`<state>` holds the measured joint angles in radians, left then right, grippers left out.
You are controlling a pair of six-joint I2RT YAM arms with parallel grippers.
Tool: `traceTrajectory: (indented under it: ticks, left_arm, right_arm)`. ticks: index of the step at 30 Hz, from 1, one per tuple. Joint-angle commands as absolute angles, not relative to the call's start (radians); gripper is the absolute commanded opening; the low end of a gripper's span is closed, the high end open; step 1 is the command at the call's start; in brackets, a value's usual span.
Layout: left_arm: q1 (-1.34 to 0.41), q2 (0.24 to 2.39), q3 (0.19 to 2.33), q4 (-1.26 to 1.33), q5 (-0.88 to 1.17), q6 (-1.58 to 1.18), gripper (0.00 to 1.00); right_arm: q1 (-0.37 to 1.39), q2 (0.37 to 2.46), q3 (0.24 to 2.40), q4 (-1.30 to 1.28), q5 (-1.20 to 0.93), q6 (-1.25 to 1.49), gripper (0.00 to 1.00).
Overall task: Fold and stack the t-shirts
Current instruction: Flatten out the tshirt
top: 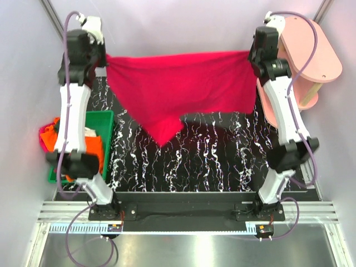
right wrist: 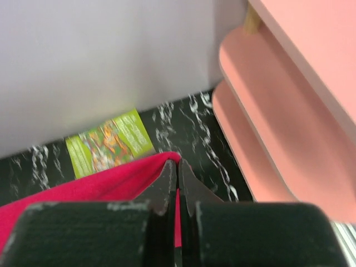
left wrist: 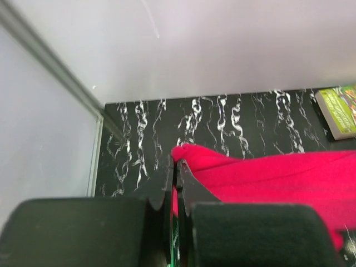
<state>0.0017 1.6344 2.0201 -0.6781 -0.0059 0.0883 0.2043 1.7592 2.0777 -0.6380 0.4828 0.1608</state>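
Spare t-shirts (top: 53, 133) wait in the green bin (top: 103, 115) near left; farther, left claw (left wrist: 175, 167) and right claw (right wrist: 178, 166) each pinch shut on a corner of the crimson t-shirt (top: 178, 89), hanging it stretched above the marbled surface (top: 222, 167), likely for laying flat.

White-and-black jointed arms (top: 75, 111), looping purple cables (top: 66, 100), flat black jaws, black bases (top: 105, 211)
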Motion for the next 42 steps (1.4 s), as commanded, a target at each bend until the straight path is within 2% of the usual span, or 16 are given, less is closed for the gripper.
traceTrajectory:
  ticks: [1, 4, 8, 13, 15, 19, 23, 31, 42]
  left_arm:
    - [-0.021, 1.805, 2.354, -0.623, -0.060, 0.132, 0.00]
    - [-0.044, 1.931, 2.571, -0.632, -0.098, 0.163, 0.00]
    - [-0.060, 1.947, 2.553, -0.597, -0.118, 0.169, 0.00]
    - [-0.060, 1.813, 2.138, -0.487, -0.120, 0.127, 0.00]
    - [-0.060, 1.738, 1.945, -0.465, -0.097, 0.118, 0.00]
    - [-0.064, 1.608, 1.685, -0.462, -0.052, 0.129, 0.00]
    - [-0.069, 1.494, 1.459, -0.491, -0.017, 0.150, 0.00]
    - [-0.074, 1.338, 1.293, -0.627, -0.006, 0.216, 0.00]
    - [-0.074, 1.233, 1.074, -0.710, 0.049, 0.249, 0.00]
  right_arm:
    - [0.166, 1.897, 2.376, -0.595, 0.451, 0.167, 0.00]
    - [0.166, 1.976, 2.514, -0.591, 0.398, 0.193, 0.00]
    - [0.164, 1.993, 2.478, -0.591, 0.385, 0.218, 0.00]
    - [0.167, 1.904, 2.228, -0.583, 0.390, 0.233, 0.00]
    - [0.167, 1.852, 2.029, -0.537, 0.391, 0.247, 0.00]
    - [0.166, 1.680, 1.667, -0.456, 0.393, 0.270, 0.00]
    - [0.169, 1.565, 1.473, -0.457, 0.367, 0.330, 0.00]
    - [0.186, 1.379, 1.198, -0.503, 0.344, 0.402, 0.00]
    - [0.192, 1.232, 1.011, -0.584, 0.327, 0.459, 0.00]
